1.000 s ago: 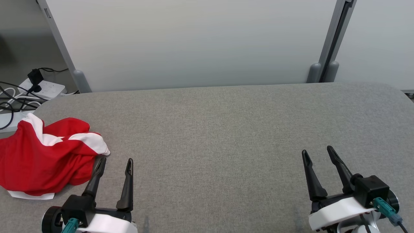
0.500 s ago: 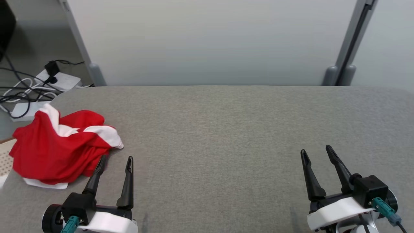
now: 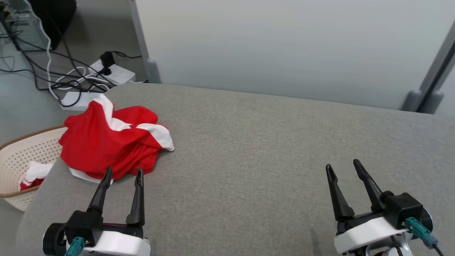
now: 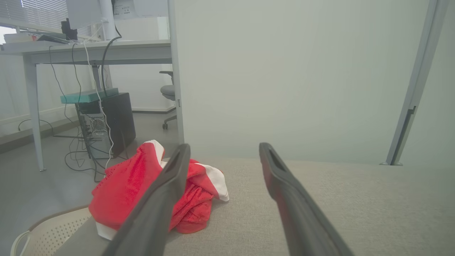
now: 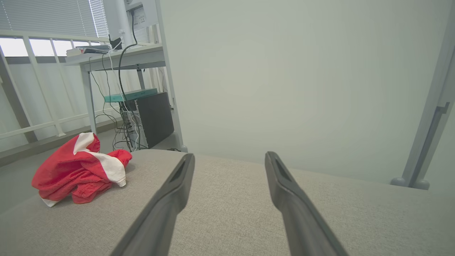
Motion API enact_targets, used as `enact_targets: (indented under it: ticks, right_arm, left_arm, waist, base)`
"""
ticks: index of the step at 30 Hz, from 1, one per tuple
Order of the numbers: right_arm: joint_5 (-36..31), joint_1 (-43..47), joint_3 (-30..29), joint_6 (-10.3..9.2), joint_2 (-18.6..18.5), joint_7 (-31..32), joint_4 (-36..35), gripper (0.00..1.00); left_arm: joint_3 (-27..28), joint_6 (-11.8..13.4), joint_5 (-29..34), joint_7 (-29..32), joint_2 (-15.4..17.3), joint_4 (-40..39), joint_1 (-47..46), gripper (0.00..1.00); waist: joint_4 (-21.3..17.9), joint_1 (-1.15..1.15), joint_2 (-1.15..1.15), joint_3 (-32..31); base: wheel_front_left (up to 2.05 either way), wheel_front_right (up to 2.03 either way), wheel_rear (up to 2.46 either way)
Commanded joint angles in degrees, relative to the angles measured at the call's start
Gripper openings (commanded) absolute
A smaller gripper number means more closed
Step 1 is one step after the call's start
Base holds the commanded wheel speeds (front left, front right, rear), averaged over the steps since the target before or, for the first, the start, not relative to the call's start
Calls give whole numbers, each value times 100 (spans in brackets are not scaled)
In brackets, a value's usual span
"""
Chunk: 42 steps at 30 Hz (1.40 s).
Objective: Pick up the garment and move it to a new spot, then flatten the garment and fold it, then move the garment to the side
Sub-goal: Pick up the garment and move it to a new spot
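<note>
Head camera is turning left, bringing the crumpled garment [image 3: 113,142] at the left end of the table [image 3: 270,142] toward centre and a basket [image 3: 21,153] into view; left gripper [image 3: 124,170], near the garment, and right gripper [image 3: 342,164] are hovering, fingers wide and empty, pickup pending.

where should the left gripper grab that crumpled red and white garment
Probably pinch the near bunched red edge of the garment, coming in with the left gripper from the robot's side, low over the table: the heap's thick folds face its open jaws.
</note>
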Motion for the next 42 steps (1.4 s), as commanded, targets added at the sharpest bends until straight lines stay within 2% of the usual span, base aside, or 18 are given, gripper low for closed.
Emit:
enact_targets:
  ticks: [1, 10, 18, 35, 42]
  right_arm:
    - [18, -197, 148, 41, -28, -78, -189, 100]
    - [5, -127, 130, 41, -26, -78, -174, 100]
    - [43, -71, 180, 41, -23, -78, -143, 100]
    - [41, -82, 248, 41, -66, -78, -121, 100]
    - [56, -166, 281, 41, -150, -78, -108, 100]
  left_arm:
    - [188, 44, 60, -74, 32, -184, -163, 100]
    - [222, 70, 81, -74, 32, -214, -93, 100]
    - [294, 106, 87, -74, 32, -219, -20, 100]
    - [403, 238, 6, -74, 32, -101, -246, 100]
    - [673, 314, -46, -74, 45, 572, -934, 100]
  waist:
    - [123, 0, 0, -26]
    - [532, 0, 0, -101]
    - [657, 0, 0, -186]
    - [457, 0, 0, -47]
    - [271, 0, 0, 192]
  base:
    - [0, 0, 0]
    - [0, 0, 0]
    - [0, 0, 0]
    - [0, 0, 0]
    - [0, 0, 0]
